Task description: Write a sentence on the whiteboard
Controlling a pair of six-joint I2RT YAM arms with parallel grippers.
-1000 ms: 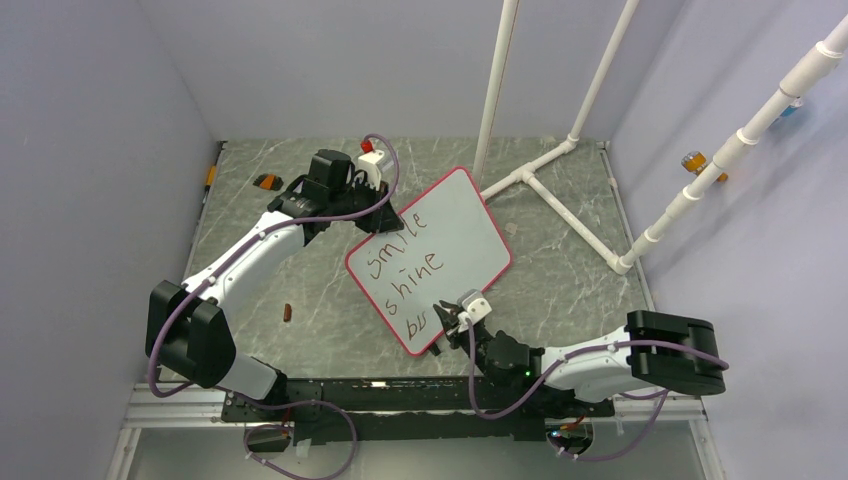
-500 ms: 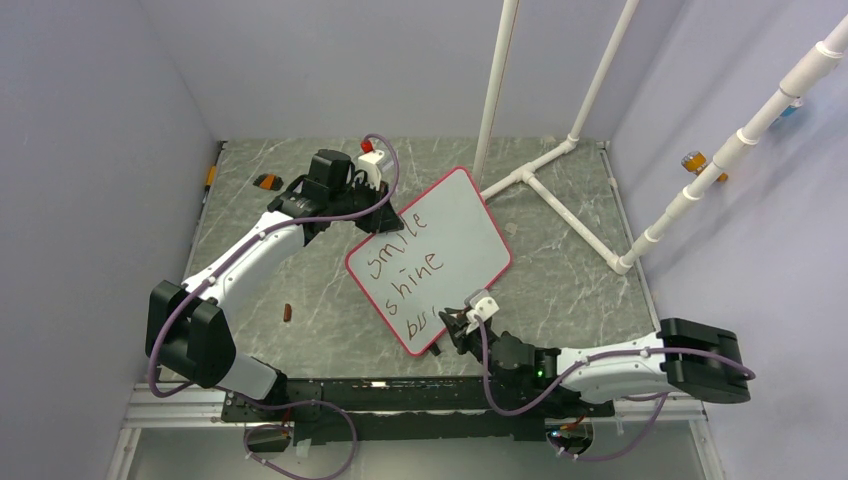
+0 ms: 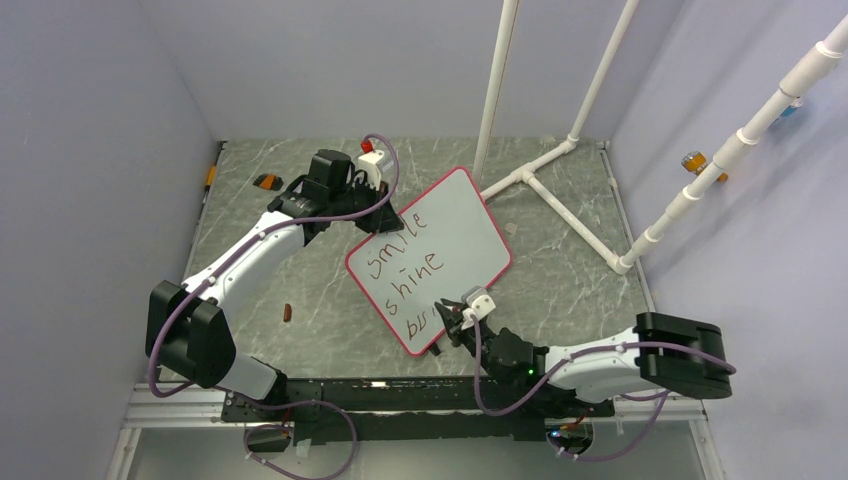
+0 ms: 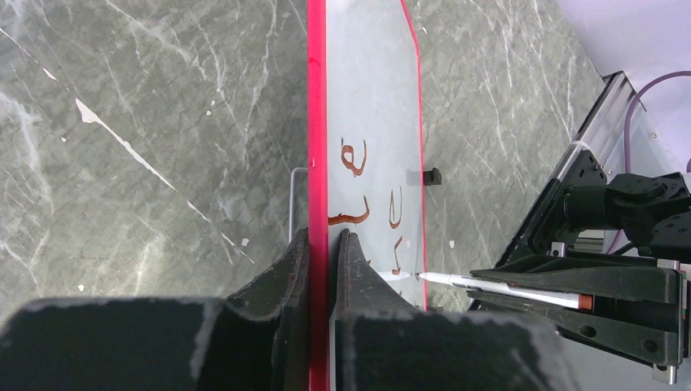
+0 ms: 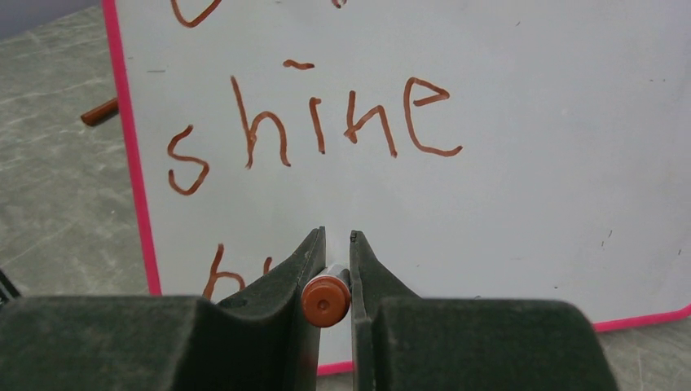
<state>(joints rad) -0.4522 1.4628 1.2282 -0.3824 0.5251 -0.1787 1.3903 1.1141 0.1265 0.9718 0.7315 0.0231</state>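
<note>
Since half a second ago, the right arm's elbow has swung back in toward the left; the left arm has not shifted. The left arm reaches far across the table [image 3: 560, 280], its left gripper [image 4: 326, 244] pinched tight on the red rim of the whiteboard [image 3: 450, 235], which stands mid-table. The right arm lies low along the near edge. Its right gripper [image 5: 336, 244] is clamped on a brown-capped marker [image 5: 325, 300], tip at the board by the third line of the sentence [image 3: 405, 265].

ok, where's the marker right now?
Marker is clamped in the right gripper, bottom centre of the right wrist view, tip at the whiteboard below shine.
</note>
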